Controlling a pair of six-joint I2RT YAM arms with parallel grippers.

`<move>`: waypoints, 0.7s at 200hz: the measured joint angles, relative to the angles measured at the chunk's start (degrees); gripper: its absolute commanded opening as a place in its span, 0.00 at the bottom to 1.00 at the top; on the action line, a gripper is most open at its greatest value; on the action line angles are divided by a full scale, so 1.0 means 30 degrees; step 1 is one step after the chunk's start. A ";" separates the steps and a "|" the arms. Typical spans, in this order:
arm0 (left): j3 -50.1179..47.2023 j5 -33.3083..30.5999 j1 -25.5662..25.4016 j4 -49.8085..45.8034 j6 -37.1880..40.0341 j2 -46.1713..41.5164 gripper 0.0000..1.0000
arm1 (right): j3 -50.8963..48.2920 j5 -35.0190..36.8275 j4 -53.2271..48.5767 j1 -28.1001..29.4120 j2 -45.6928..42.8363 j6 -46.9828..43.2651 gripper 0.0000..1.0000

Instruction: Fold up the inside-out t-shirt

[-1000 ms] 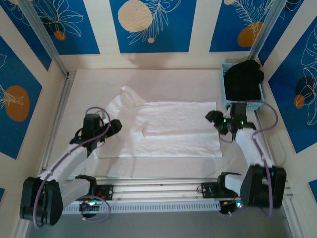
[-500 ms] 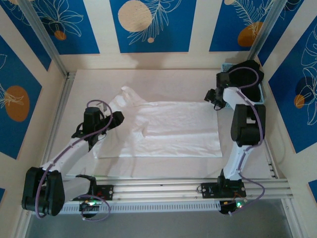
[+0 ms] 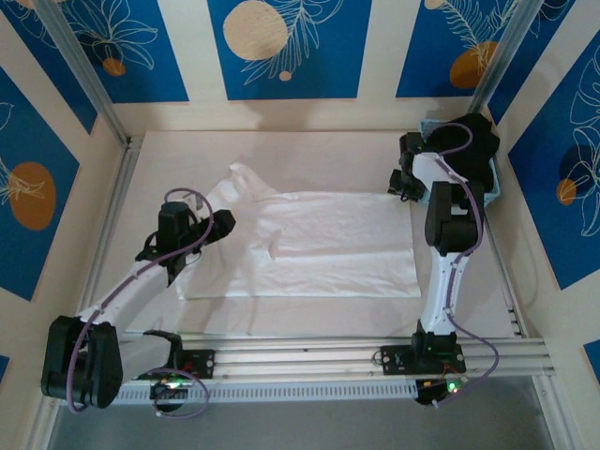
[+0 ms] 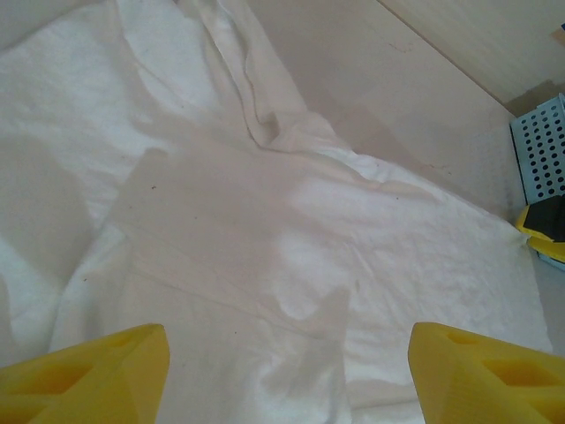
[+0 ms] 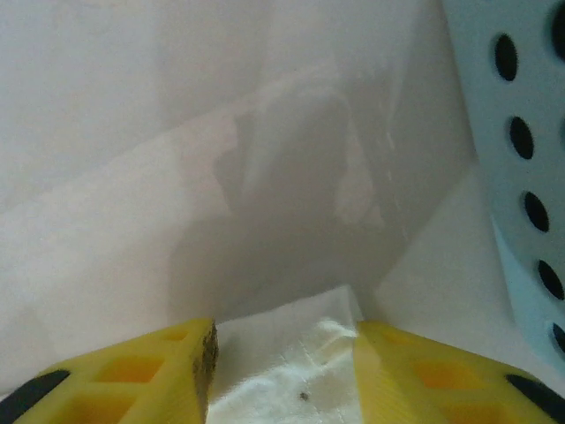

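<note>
Spread across the middle of the pale beige tabletop: a plain white short-sleeved t-shirt of thin, wrinkled cloth. Lies mostly flat, long side running left to right. At its far left end, a crumpled sleeve pointing toward the back wall. Near the middle, a small flap of cloth turned up.

At the shirt's left edge: the left gripper, black-bodied with yellow fingers. Hovers over the cloth without touching it. From the left wrist view, jaws spread wide and released, with nothing between them but the shirt lying below. Ahead of the fingers, a seam line and a raised ridge of folds.

At the shirt's far right corner: the right gripper, its arm reaching up and bending back down over that spot. From the right wrist view, yellow fingers set on either side of the corner, with a tongue of white cloth lying in the gap. Jaws apart, not clenched on the cloth.

Just right of that corner: a light blue perforated plastic basket, standing at the far right of the table. Touching the shirt's edge or only close beside it, cannot tell. Inside it, a bunched black garment, partly hidden by the right arm.

Around the table, cream walls with blue printed panels.
</note>
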 measured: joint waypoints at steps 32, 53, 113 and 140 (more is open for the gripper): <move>0.0000 -0.0007 0.0000 0.0102 0.0022 0.0168 0.72 | 0.0248 -0.0015 -0.0313 -0.0051 0.0138 -0.0102 0.11; 0.0175 -0.0233 0.0000 0.0036 0.0393 0.0641 0.72 | 0.0277 -0.0007 -0.0357 -0.0044 0.0138 -0.0350 0.04; 0.4619 -0.1858 0.0211 -0.0481 0.1574 0.5763 0.69 | 0.0051 0.0007 0.0182 0.0015 -0.0015 -0.0896 0.01; 0.8590 -0.1960 0.0605 -0.1180 0.2244 1.0178 0.67 | 0.0044 0.0044 0.0299 0.0087 -0.0153 -0.1202 0.01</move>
